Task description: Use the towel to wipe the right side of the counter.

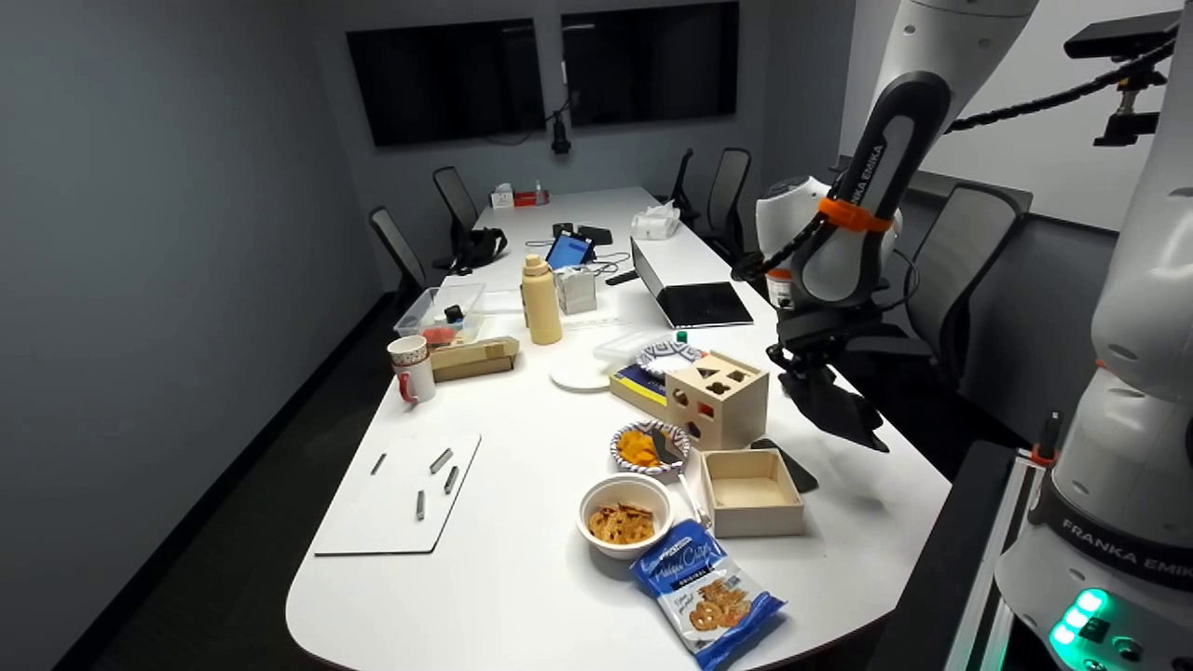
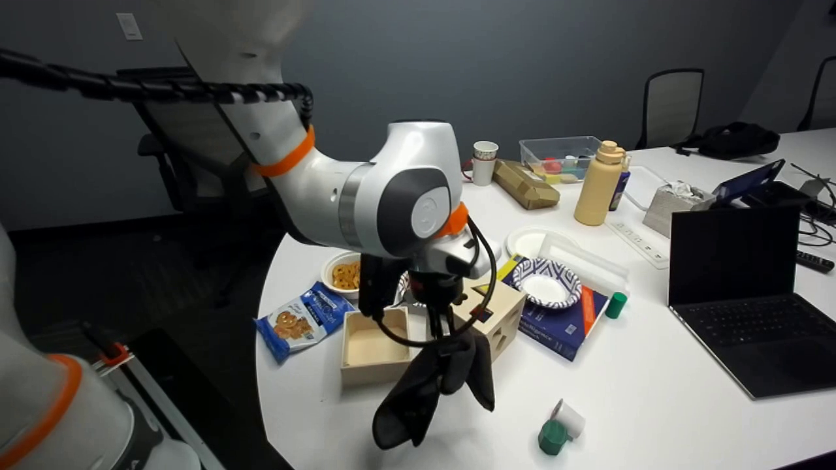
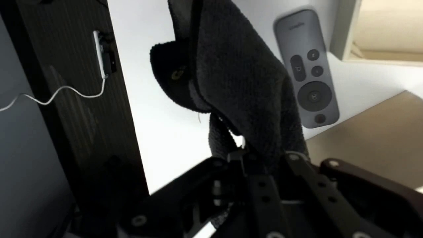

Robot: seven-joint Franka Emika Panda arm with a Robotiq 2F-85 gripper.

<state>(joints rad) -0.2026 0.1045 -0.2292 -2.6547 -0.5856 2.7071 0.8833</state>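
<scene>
The towel is dark grey, almost black, and hangs in folds from my gripper; it shows in both exterior views (image 1: 832, 405) (image 2: 415, 395) and in the wrist view (image 3: 244, 72). My gripper (image 3: 264, 162) is shut on the towel's bunched upper part, and the cloth hides the fingertips. In an exterior view the gripper (image 2: 446, 336) points down. The counter is a white table (image 1: 522, 578). The towel hangs over its edge side near the robot base, with a soft shadow on the table below it. It seems to be a little above the surface.
Beside the towel are a grey remote (image 3: 307, 69), an open wooden box (image 1: 755, 494) and a wooden shape sorter (image 1: 722, 410). A blue snack bag (image 1: 704, 592), a bowl of pretzels (image 1: 624, 517), a laptop (image 2: 738, 294) and a green piece (image 2: 552, 437) also lie on the table.
</scene>
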